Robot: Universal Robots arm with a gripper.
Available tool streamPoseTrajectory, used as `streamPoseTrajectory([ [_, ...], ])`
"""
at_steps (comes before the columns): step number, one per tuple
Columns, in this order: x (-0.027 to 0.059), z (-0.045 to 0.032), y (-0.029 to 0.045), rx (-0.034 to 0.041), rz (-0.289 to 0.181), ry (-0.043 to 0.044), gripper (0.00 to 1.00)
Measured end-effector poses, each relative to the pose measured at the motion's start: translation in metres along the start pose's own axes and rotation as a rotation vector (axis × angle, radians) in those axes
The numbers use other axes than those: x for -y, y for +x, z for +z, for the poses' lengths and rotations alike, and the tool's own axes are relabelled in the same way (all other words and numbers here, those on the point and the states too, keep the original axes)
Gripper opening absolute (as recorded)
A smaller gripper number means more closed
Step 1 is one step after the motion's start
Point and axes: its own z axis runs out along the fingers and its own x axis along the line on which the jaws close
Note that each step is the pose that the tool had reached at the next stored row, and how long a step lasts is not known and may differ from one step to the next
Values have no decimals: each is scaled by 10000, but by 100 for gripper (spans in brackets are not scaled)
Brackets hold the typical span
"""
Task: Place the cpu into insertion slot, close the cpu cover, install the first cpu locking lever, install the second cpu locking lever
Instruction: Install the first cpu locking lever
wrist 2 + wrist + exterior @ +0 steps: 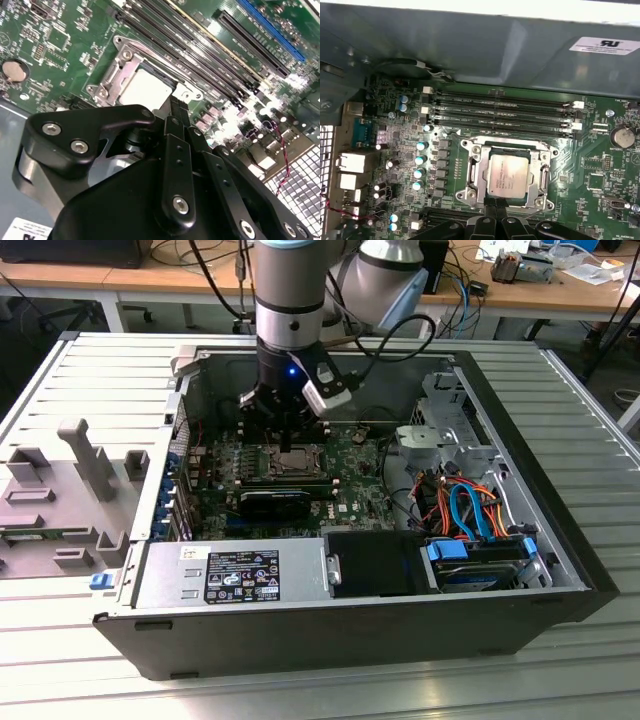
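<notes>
Item: my claw (496,212), fingers pressed together with nothing between them, tips at the edge of the cpu cover (472,172), which lies flat over the cpu (508,174) seated in the insertion slot (544,177). Four memory slots (502,102) run just beside the socket. The second wrist view adds one coin cell (13,70). The exterior view shows one grey power supply (235,575) and orange cables (470,502) well apart.

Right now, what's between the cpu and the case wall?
In the first wrist view, long memory slots lie between the cpu and the grey case wall.
</notes>
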Motion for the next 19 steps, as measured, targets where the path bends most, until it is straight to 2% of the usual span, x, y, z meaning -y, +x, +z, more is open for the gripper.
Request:
streamPoseTrajectory([
  [10,-54,-23,199,115,20,11,11],
  [14,-79,-23,267,134,55,14,11],
  [16,-94,-21,359,154,59,16,11],
  [19,-122,-20,447,172,61,17,11],
])
